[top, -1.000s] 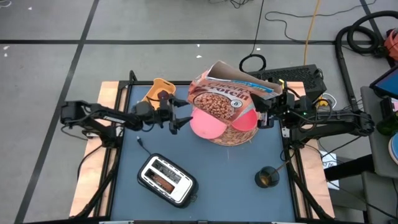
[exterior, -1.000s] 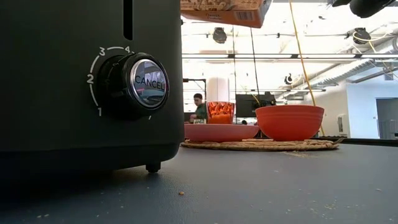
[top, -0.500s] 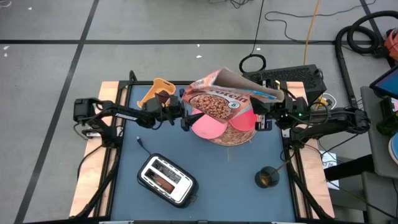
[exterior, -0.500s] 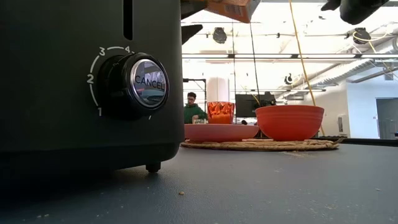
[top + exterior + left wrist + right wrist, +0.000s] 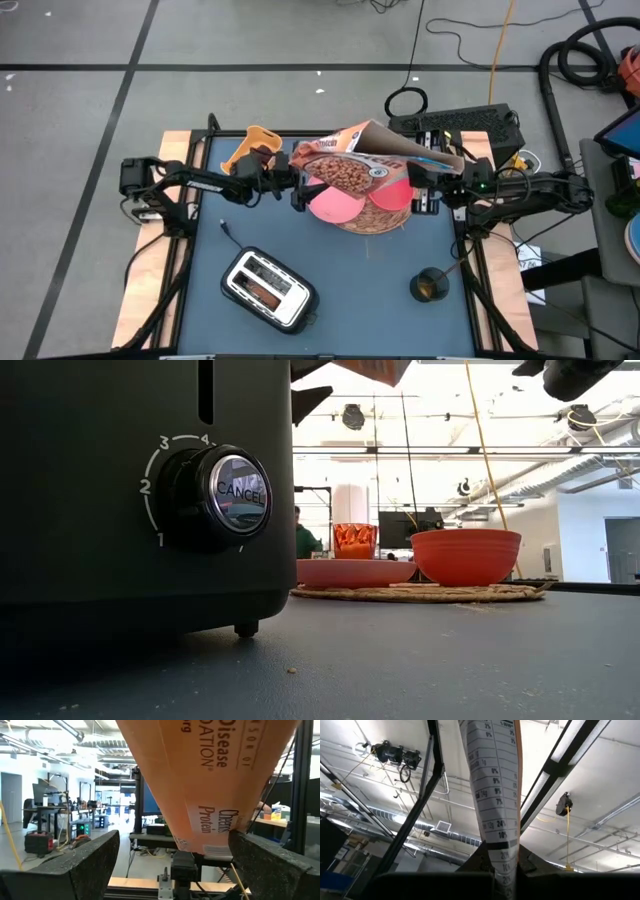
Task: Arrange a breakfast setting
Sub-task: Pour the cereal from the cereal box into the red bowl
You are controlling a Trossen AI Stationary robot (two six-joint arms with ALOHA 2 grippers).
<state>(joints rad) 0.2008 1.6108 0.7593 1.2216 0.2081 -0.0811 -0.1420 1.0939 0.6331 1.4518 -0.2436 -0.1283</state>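
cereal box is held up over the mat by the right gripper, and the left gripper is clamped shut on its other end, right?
Not quite. The right gripper does pinch the cereal box above the straw mat, but the left gripper is open; the left wrist view shows its fingers spread either side of the box.

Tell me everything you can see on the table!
Cereal box: one, brown, held up above the mat.
Straw mat: one, tan, back middle.
Plate: one, pink, on the mat.
Bowl: one, red, on the mat.
Glass: one, orange-looking, behind the plate.
Toaster: one, black and silver, front.
Left claw: one, dark, open at the box's end.
Right claw: one, dark, shut on the box.
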